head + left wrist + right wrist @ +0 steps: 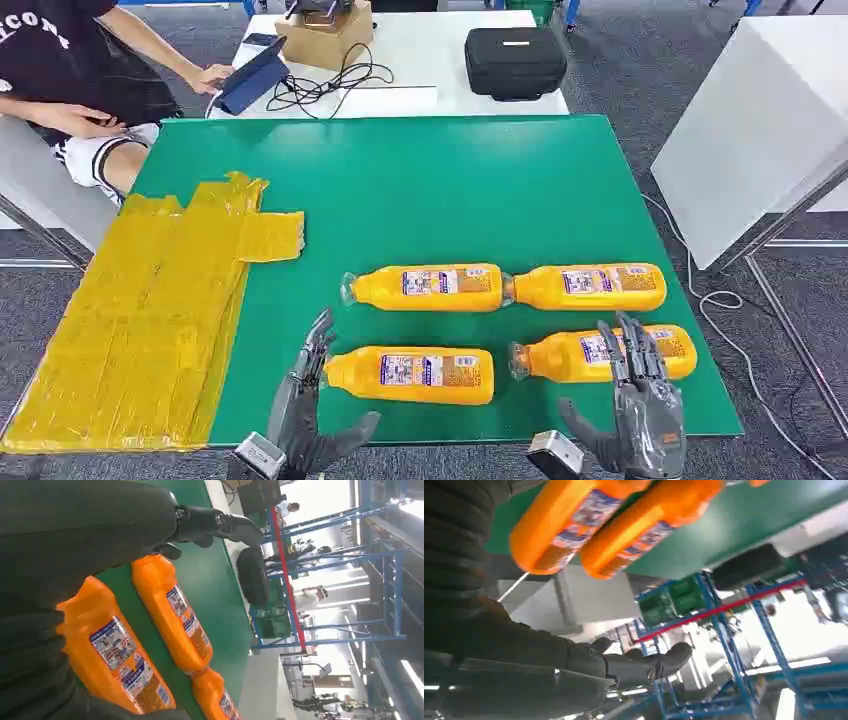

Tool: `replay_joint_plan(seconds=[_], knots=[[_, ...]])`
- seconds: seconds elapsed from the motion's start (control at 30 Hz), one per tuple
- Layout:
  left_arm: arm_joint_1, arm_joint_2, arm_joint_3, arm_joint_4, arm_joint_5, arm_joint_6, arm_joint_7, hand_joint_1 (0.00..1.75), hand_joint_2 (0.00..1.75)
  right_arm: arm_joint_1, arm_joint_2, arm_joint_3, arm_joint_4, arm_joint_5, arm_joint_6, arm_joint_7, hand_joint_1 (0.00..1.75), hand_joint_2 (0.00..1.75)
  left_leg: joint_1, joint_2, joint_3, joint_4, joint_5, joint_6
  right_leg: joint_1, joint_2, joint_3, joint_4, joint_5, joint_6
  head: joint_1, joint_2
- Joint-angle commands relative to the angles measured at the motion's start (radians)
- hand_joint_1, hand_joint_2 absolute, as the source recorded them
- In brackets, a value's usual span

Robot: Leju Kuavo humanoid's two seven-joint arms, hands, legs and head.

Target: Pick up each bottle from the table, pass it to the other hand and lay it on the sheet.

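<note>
Several orange bottles with labels lie on their sides on the green table (420,190), in two rows. The far row has a left bottle (425,287) and a right bottle (590,287). The near row has a left bottle (415,373) and a right bottle (555,358). A crinkled yellow sheet (140,310) covers the table's left side. My left hand (305,400) is open beside the cap end of the near left bottle (115,655). My right hand (640,400) is open, its fingers reaching over the near right bottle (569,520). Neither hand holds anything.
Beyond the green table stands a white table with a black case (515,60), a cardboard box (325,35), cables and a tablet (250,75). A person (70,90) sits at the far left corner. A white panel (750,130) stands to the right.
</note>
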Motion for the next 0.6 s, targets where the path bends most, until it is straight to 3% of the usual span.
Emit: replay_joint_plan(seconds=[0.03, 0.23, 0.4, 0.5, 0.6], knots=[[-0.015, -0.021, 0.038, 0.061, -0.002, -0.009, -0.002, 0.0, 1.75, 0.016, 0.0, -0.133, -0.044, -0.003, 0.032, -0.008, 0.0, 1.75, 0.0, 0.0, 0.002, -0.001, 0.0, 0.0, 0.0, -0.001, 0.002, -0.001, 0.0, 0.001, 0.0, 0.0], [-0.014, -0.021, 0.038, 0.061, 0.0, -0.014, -0.003, 0.0, 1.75, 0.016, 0.007, -0.139, -0.041, 0.008, 0.04, -0.005, 0.0, 1.75, 0.0, 0.0, 0.002, -0.001, 0.0, 0.0, 0.0, -0.001, 0.002, -0.001, 0.0, 0.001, 0.0, 0.0], [-0.044, -0.03, 0.047, 0.123, 0.019, -0.045, -0.016, 0.0, 1.75, -0.044, -0.013, -0.22, 0.024, 0.041, 0.217, 0.006, 0.0, 1.75, 0.0, 0.0, 0.003, -0.001, -0.001, 0.0, 0.0, -0.001, 0.003, -0.002, 0.0, 0.001, 0.0, 0.0], [-0.075, -0.042, 0.057, 0.155, 0.03, -0.068, -0.019, 0.0, 1.75, -0.148, -0.12, -0.221, 0.163, 0.01, 0.317, 0.013, 0.0, 1.75, 0.001, 0.003, 0.006, -0.002, -0.001, 0.0, 0.001, 0.001, 0.007, -0.004, 0.001, 0.002, 0.0, 0.0], [-0.097, -0.052, 0.071, 0.178, 0.035, -0.102, -0.015, 0.0, 1.75, -0.186, -0.24, -0.215, 0.243, -0.074, 0.363, 0.001, 0.0, 1.75, 0.001, 0.005, 0.006, -0.002, -0.001, 0.0, 0.001, 0.003, 0.007, -0.005, 0.002, 0.003, 0.0, 0.0]])
